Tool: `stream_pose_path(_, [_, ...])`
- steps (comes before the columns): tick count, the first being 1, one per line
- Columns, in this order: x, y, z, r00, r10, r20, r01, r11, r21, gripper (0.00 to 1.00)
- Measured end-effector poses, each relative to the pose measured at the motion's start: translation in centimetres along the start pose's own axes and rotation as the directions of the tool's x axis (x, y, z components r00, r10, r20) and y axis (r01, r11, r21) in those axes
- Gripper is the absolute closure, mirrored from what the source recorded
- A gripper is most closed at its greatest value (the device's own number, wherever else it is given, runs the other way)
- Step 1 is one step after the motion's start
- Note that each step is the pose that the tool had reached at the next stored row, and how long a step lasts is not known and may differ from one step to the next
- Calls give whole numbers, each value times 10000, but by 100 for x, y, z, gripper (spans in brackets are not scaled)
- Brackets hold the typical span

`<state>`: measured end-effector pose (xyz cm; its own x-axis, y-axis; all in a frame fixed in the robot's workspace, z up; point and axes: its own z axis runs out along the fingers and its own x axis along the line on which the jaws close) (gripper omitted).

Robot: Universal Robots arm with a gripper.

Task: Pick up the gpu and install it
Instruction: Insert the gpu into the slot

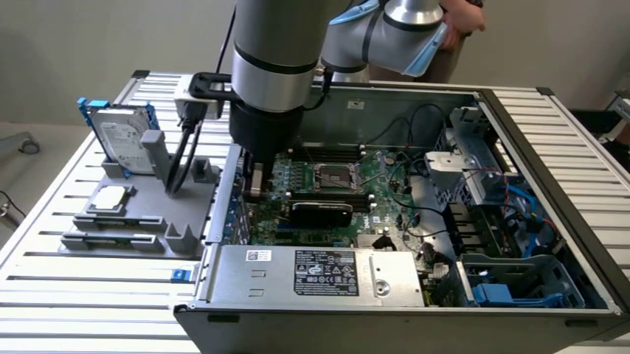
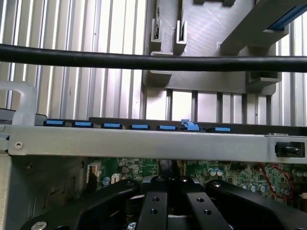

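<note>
Nearest the lens in the exterior view sits the silver power supply with its white label, inside the open computer case and on the camera's side of the claw. Your claw reaches down into the case by its wall on the exterior view's left, at that edge of the motherboard, and it is pressed together. The gpu sits on the motherboard just beside the claw, to the exterior view's right of it and a little nearer the camera, black shroud toward the lens; whether the fingertips touch its end you cannot tell. Behind the gpu lies the processor socket, and past that the long black memory slots. Outside the case, to the exterior view's left of the claw, a grey fixture holds a hard drive upright in a blue frame. A person's hand shows beyond the arm. In the wrist view your claw's black links are closest, drawn in against each other. Past them you see green board, then the case's silver wall with a row of blue tabs, then the slatted table and the grey fixture, well beyond the claw, with a black cable crossing in front of them.
</note>
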<state>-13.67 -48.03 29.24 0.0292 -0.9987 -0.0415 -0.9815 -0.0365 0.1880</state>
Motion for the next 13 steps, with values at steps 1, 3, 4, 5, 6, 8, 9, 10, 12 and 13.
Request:
stream_pose_path(1, [0,1,1,10000,41,8,-41,10000,3,89])
stream_pose_path(3, [-1,1,0,9999,104,21,-104,9999,5,89])
stream_pose_path(4, [-2,1,-1,9999,131,27,-131,9999,7,89])
stream_pose_path(5, [-3,2,-4,9999,155,31,-155,9999,7,89])
stream_pose_path(6, [-4,3,-9,9998,177,33,-177,9998,7,89])
stream_pose_path(8, [-4,3,-20,9998,206,40,-206,9998,8,89])
stream_pose_path(9, [-5,3,-24,9998,214,42,-214,9998,10,89])
stream_pose_path(10, [-5,3,-28,9997,225,43,-225,9997,10,89])
stream_pose_path(12, [-5,3,-32,9997,257,51,-257,9997,12,89])
stream_pose_path(13, [-5,3,-32,9996,282,57,-282,9996,13,89])
